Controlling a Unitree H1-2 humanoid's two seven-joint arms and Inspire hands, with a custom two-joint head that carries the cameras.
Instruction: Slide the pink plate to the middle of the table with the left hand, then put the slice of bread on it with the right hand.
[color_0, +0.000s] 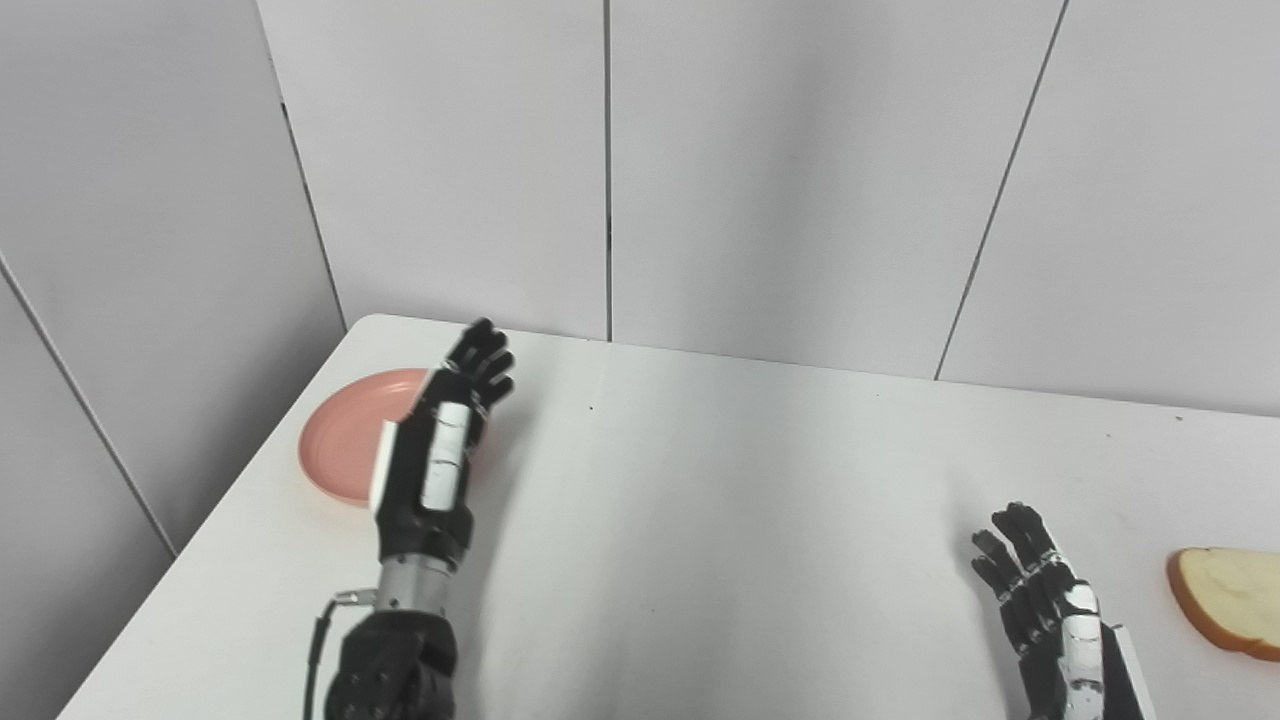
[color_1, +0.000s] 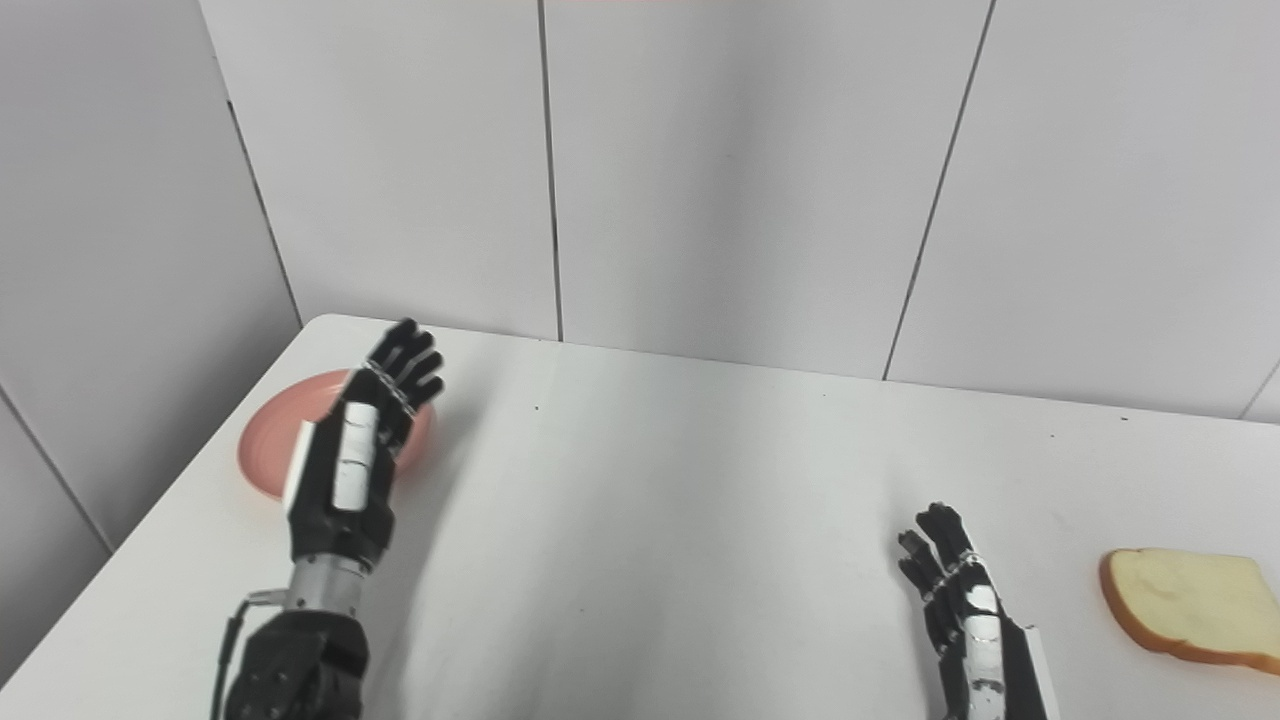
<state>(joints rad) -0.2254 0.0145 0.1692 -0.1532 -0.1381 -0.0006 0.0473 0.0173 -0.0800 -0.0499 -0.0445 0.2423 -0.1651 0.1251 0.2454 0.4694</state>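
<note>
Reaching over the plate (color_0: 345, 440), the left hand (color_0: 445, 440) is extended with fingers straight and apart, holding nothing; it covers the plate's right edge, apparently placed to push or drag it inward. Whether it touches the plate cannot be told. The plate lies near the worktop's (color_0: 700, 520) far left corner, well away from the middle, so the slide is judged not yet done. The bread (color_0: 1228, 600) lies flat at the right edge. The right hand (color_0: 1045, 600) waits just beside it, open and empty, placed ready for its later pick.
</note>
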